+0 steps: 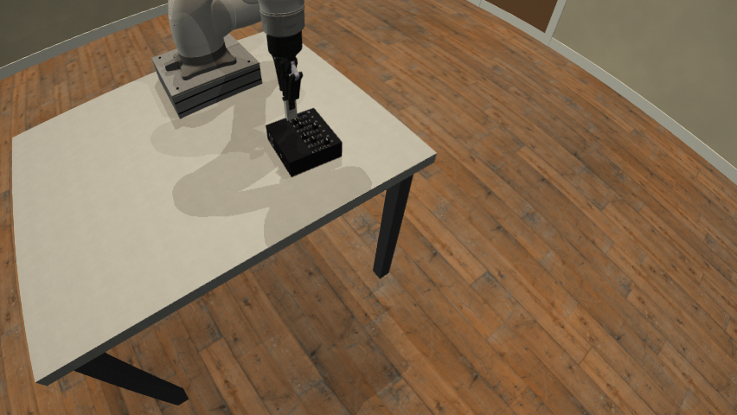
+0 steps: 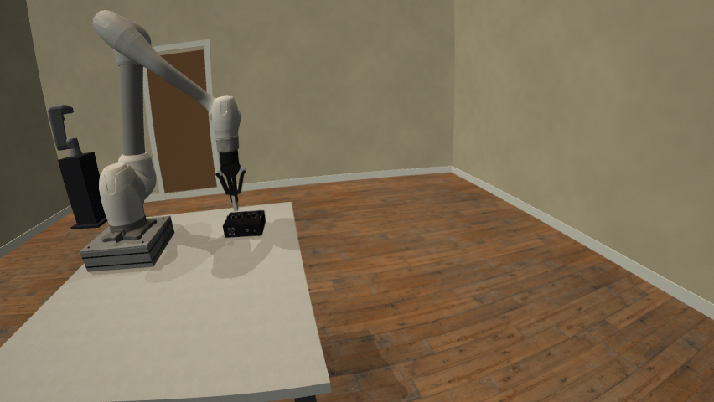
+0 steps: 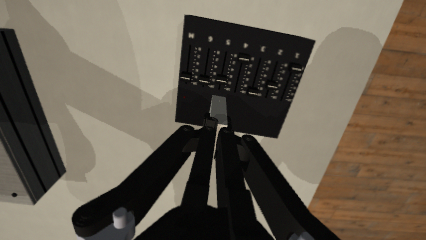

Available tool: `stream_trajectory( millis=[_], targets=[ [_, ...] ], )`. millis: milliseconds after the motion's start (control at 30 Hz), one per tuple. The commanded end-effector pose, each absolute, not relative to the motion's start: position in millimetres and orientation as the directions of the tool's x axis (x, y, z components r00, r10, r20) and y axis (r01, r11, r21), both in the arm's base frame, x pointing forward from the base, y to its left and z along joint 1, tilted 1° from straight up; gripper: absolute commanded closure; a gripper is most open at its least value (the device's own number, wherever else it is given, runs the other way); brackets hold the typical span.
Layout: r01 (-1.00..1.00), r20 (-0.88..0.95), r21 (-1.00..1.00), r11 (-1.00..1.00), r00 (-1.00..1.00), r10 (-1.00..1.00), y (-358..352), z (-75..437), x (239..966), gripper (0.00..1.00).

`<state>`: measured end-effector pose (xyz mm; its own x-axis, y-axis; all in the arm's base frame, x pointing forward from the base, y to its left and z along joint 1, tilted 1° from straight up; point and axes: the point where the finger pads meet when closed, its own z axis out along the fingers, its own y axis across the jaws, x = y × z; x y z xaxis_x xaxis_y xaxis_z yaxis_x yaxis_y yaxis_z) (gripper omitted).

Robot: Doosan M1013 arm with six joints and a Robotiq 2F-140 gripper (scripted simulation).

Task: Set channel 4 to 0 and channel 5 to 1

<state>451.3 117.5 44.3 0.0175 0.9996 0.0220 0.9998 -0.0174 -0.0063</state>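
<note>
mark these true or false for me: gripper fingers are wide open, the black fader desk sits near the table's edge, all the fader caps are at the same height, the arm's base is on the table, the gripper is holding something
1. The black two-finger gripper has its fingers spread wide. False: the fingers are shut together.
2. The black boxy lighting desk sits on the pale table near its edge. True.
3. All the fader caps line up at one height. False: in the wrist view one cap sits much further along its slot than its neighbours, such as this one.
4. The grey stepped robot base stands on the same table. True.
5. The gripper holds an object. False: nothing is between the fingers; the closed tips point down at the desk's front panel.
</note>
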Motion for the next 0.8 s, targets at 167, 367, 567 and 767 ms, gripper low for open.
stream_trajectory(
  millis=[167, 367, 567, 767],
  targets=[
    [1.000, 0.022, -0.006, -0.017, 0.017, 1.000, 117.6, 44.1, 451.3, 0.90],
    [1.000, 0.022, -0.006, -0.017, 0.017, 1.000, 117.5, 43.2, 451.3, 0.90],
    [1.000, 0.022, -0.006, -0.017, 0.017, 1.000, 117.4, 41.3, 451.4, 0.90],
    [1.000, 0.022, -0.006, -0.017, 0.017, 1.000, 117.2, 37.9, 451.5, 0.90]
  ],
)
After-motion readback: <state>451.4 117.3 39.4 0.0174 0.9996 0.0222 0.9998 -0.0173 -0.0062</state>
